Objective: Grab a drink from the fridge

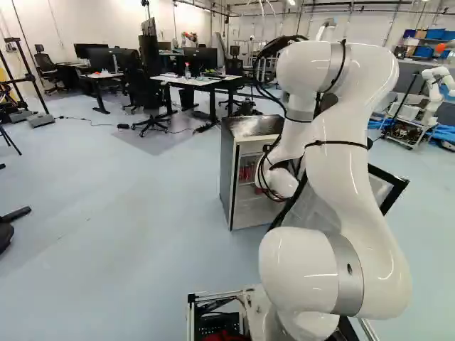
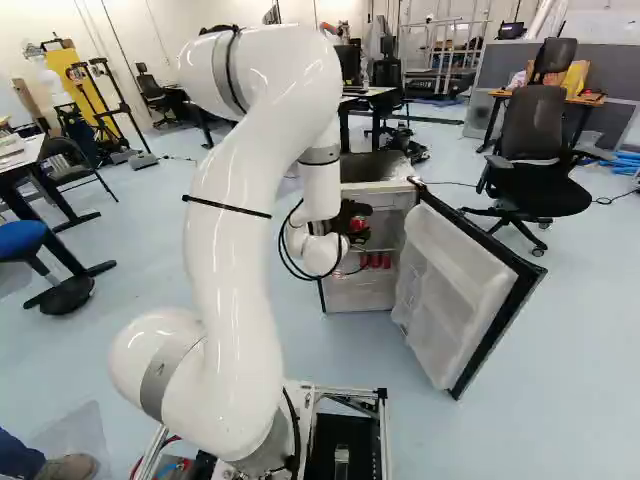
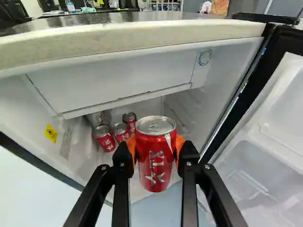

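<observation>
My gripper [image 2: 347, 214] is at the open front of the small fridge [image 2: 382, 168] in the right base view, with a red can [image 2: 358, 225] at it. The wrist view shows the gripper [image 3: 156, 153] shut on that upright can [image 3: 154, 166], an orange pad pressed to each side. Beyond it, several more red cans [image 3: 104, 138] are grouped inside the fridge, below the white freezer flap [image 3: 118, 78]. The arm hides the gripper in the left base view, where the fridge [image 1: 227, 167] stands beside the arm.
The fridge door [image 2: 455, 285] hangs wide open to the right of the compartment. An office chair [image 2: 535, 165] stands behind the door. Desks [image 1: 192, 82] are farther back, and another robot [image 1: 435, 89] is at the far right of the left base view.
</observation>
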